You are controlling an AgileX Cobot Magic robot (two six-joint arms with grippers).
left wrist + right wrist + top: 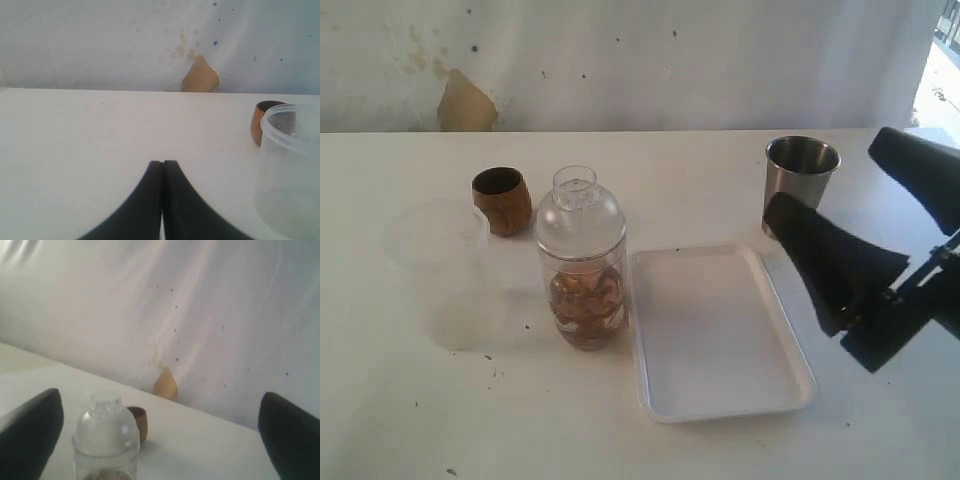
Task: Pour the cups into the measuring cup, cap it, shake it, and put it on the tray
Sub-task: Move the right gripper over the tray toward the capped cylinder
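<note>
Our right fingers stand wide apart, empty; our left fingers are pressed together on nothing. Straight ahead of the right pair, left of the tray, the capped measuring cup stands upright on the tabletop, just beside that tray.

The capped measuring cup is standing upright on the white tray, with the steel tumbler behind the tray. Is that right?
Not quite. The measuring cup is upright with its cap on, and the steel tumbler is behind the tray. But the measuring cup stands on the table just left of the tray, not on it. The exterior view shows this.
</note>
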